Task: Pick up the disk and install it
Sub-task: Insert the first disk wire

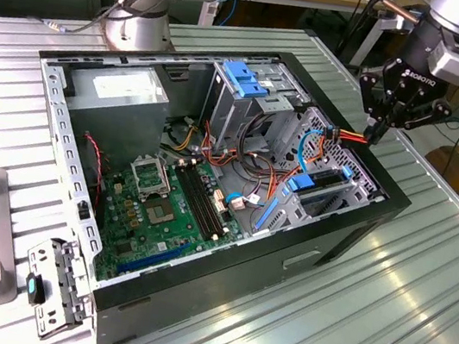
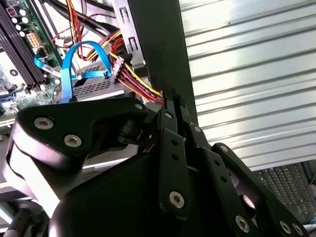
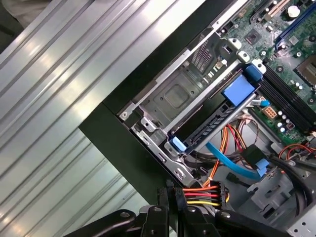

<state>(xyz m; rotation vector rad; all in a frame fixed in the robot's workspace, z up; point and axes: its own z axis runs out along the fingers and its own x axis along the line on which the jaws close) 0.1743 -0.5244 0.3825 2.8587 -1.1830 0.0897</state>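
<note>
Ribbed metal forms the table (image 1: 415,324) on which an open black computer case (image 1: 350,235) is laid on its side. In the exterior view the gripper (image 1: 378,127) is seen hanging over the case's rim at the exterior view's right, just above a bundle of red, yellow and orange power wires (image 1: 346,136). Its fingers (image 2: 174,106) are drawn together, and in both wrist views their tips are seen meeting right at the end of that wire bundle (image 3: 197,196), where the wires run into a pale connector (image 3: 218,191); the wires are evidently pinched.

The disk (image 1: 325,187) is seated inside the case, in the metal bay at the corner below the gripper, with its blue rail handle (image 1: 301,183) facing the motherboard (image 1: 163,205). In the first wrist view the disk (image 3: 212,118) is shown lying in the bay, a blue tab (image 3: 239,89) on top and a blue rail end (image 3: 177,144) at its near corner. A light blue data cable (image 3: 232,160) is looped beside it; in the second wrist view the same cable (image 2: 69,64) arches over a grey drive surface (image 2: 91,86). Further back in the exterior view, a blue latch (image 1: 246,79) sits atop a grey cage, and a grey power supply box (image 1: 120,94) occupies the far corner.
</note>
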